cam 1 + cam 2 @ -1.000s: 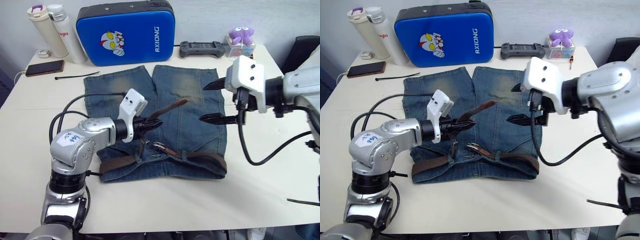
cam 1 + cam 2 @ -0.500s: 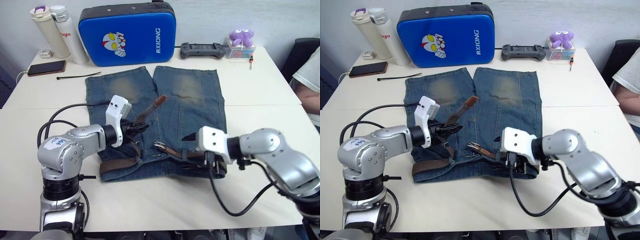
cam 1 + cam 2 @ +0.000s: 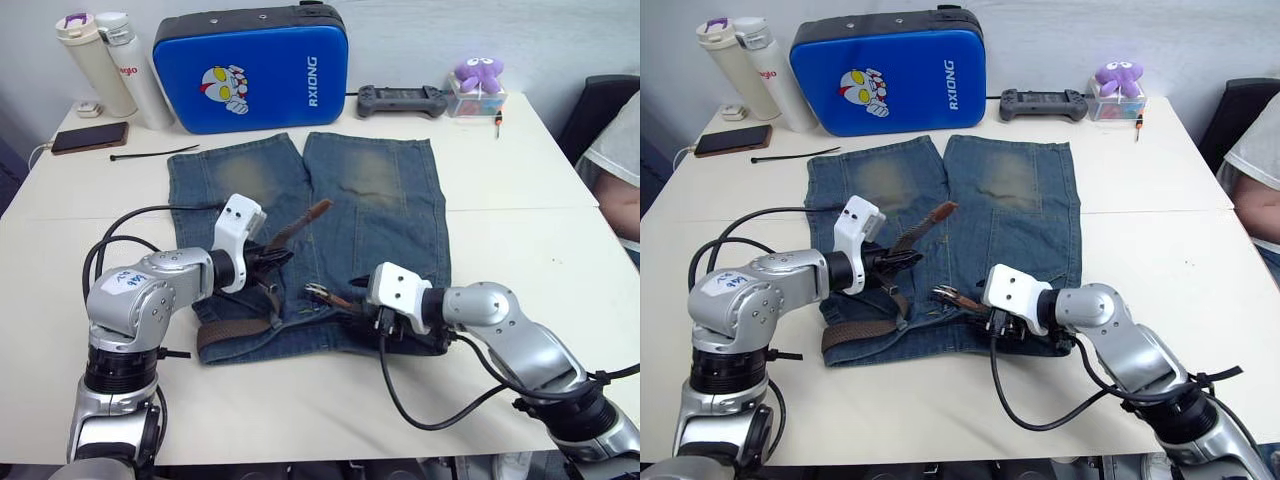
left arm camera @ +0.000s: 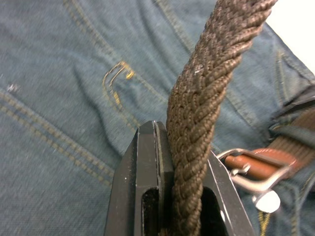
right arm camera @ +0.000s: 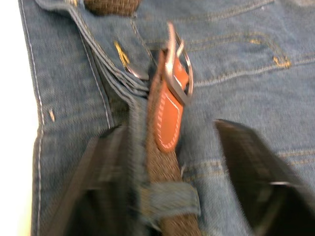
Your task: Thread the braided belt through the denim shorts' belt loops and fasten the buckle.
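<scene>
right pincer [image 3: 362,303] had dropped from above the denim shorts [image 3: 370,215] to the waistband, fingers spread astride the buckle [image 5: 175,73], apparently not yet gripping. left pincer [image 3: 275,252] still clamped the braided belt [image 4: 206,103] tip, raised. fastening looked imminent.

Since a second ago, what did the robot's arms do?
The right gripper came down from above the shorts to the waistband and now sits open around the belt just behind the buckle. The left gripper stayed shut on the belt's free end, pulling back slightly toward the robot's left. The shorts stayed put.
</scene>
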Action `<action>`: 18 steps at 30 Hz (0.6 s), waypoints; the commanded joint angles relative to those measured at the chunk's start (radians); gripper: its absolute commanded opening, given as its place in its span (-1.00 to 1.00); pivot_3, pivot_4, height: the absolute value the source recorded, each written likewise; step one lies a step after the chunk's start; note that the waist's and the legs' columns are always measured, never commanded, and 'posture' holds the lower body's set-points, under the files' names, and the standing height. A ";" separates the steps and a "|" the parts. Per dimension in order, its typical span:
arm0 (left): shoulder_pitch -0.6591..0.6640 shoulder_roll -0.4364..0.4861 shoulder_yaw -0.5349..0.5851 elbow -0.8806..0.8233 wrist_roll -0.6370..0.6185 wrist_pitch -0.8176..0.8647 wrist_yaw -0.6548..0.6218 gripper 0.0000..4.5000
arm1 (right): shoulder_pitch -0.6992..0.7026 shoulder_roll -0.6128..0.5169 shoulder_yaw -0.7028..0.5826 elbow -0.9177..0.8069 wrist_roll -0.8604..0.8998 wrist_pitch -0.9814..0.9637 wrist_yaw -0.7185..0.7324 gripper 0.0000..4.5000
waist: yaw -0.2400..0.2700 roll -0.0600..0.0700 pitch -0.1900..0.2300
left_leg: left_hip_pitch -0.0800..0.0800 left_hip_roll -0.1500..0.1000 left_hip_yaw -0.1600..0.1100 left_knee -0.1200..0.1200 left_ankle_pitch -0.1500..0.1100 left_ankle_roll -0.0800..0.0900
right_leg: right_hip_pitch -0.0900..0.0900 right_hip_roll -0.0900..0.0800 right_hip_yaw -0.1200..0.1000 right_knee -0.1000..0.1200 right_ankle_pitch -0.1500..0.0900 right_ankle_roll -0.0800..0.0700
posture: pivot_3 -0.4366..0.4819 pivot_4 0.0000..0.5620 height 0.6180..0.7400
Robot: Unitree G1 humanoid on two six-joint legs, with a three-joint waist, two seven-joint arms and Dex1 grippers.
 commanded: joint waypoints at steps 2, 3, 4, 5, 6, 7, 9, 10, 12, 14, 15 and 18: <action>0.010 0.000 0.024 -0.027 -0.004 0.018 0.010 -1.00 | -0.021 0.040 -0.013 0.014 -0.016 0.048 -0.045 -0.68 | 0.000 0.000 0.000 | 0.000 0.000 0.000 0.000 0.000 0.000 | 0.000 0.000 0.000 0.000 0.000 0.000 | -0.05 -0.47 0.99; 0.013 0.003 0.024 -0.028 -0.004 0.025 0.012 -1.00 | -0.027 0.055 -0.032 0.021 -0.006 0.070 -0.060 -0.91 | 0.000 -0.001 0.000 | 0.000 0.000 0.000 0.000 0.000 0.000 | 0.000 0.000 0.000 0.000 0.000 0.000 | -0.05 -0.47 0.99; 0.015 0.007 0.023 -0.026 -0.001 0.043 0.019 -1.00 | -0.034 0.069 -0.051 0.029 -0.002 0.093 -0.080 -0.98 | -0.001 -0.001 0.000 | 0.000 0.000 0.000 0.000 0.000 0.000 | 0.000 0.000 0.000 0.000 0.000 0.000 | -0.05 -0.47 0.99; 0.022 0.018 0.015 -0.018 0.015 0.061 0.033 -1.00 | -0.041 0.097 -0.082 0.036 0.005 0.131 -0.118 -1.00 | -0.003 -0.001 0.000 | 0.000 0.000 0.000 0.000 0.000 0.000 | 0.000 0.000 0.000 0.000 0.000 0.000 | -0.05 -0.47 0.99; 0.027 0.026 0.008 -0.013 0.026 0.074 0.043 -1.00 | -0.045 0.117 -0.103 0.040 0.008 0.158 -0.144 -1.00 | -0.004 -0.001 0.000 | 0.000 0.000 0.000 0.000 0.000 0.000 | 0.000 0.000 0.000 0.000 0.000 0.000 | -0.05 -0.47 0.99; 0.029 0.016 0.019 -0.004 0.031 0.101 0.060 -1.00 | -0.046 0.152 -0.131 0.035 0.005 0.195 -0.194 -1.00 | -0.004 -0.001 0.000 | 0.000 0.000 0.000 0.000 0.000 0.000 | 0.000 0.000 0.000 0.000 0.000 0.000 | -0.05 -0.47 0.99; 0.034 -0.008 0.044 0.003 0.034 0.136 0.085 -1.00 | -0.046 0.214 -0.172 0.005 0.020 0.285 -0.260 -1.00 | -0.002 -0.001 -0.001 | 0.001 0.000 0.000 0.000 0.000 0.000 | 0.000 0.000 0.000 0.001 0.000 0.000 | -0.05 -0.47 0.99; 0.038 -0.015 0.048 0.000 0.035 0.150 0.093 -1.00 | -0.041 0.259 -0.204 -0.017 0.032 0.345 -0.304 -1.00 | -0.002 -0.001 -0.001 | 0.000 0.000 0.000 0.000 0.000 0.000 | 0.000 0.000 0.000 0.001 0.000 0.000 | -0.05 -0.47 0.99; 0.043 -0.023 0.052 -0.007 0.040 0.171 0.103 -1.00 | -0.036 0.310 -0.235 -0.046 0.045 0.421 -0.349 -1.00 | -0.001 -0.002 -0.001 | 0.000 0.000 0.000 0.000 0.000 0.000 | 0.000 0.000 0.000 0.001 0.000 0.000 | -0.05 -0.47 0.99; 0.042 -0.031 0.056 -0.011 0.040 0.190 0.109 -1.00 | -0.036 0.345 -0.255 -0.067 0.054 0.475 -0.383 -1.00 | -0.001 -0.002 -0.002 | 0.000 0.000 0.000 0.000 0.000 0.000 | -0.001 0.000 0.000 0.002 0.000 0.000 | -0.05 -0.47 0.99; 0.042 -0.038 0.053 -0.014 0.039 0.199 0.111 -1.00 | -0.036 0.355 -0.257 -0.078 0.054 0.494 -0.399 -1.00 | -0.001 -0.003 -0.002 | 0.000 0.000 0.000 0.000 0.000 0.000 | -0.001 0.000 0.000 0.002 0.000 0.000 | -0.05 -0.47 0.99; 0.034 -0.065 0.032 -0.015 0.040 0.221 0.117 -1.00 | -0.036 0.367 -0.239 -0.115 0.056 0.524 -0.432 -1.00 | -0.001 -0.003 -0.002 | 0.000 -0.001 0.000 0.000 0.000 0.000 | -0.001 0.000 0.000 0.002 0.000 0.000 | -0.05 -0.47 0.99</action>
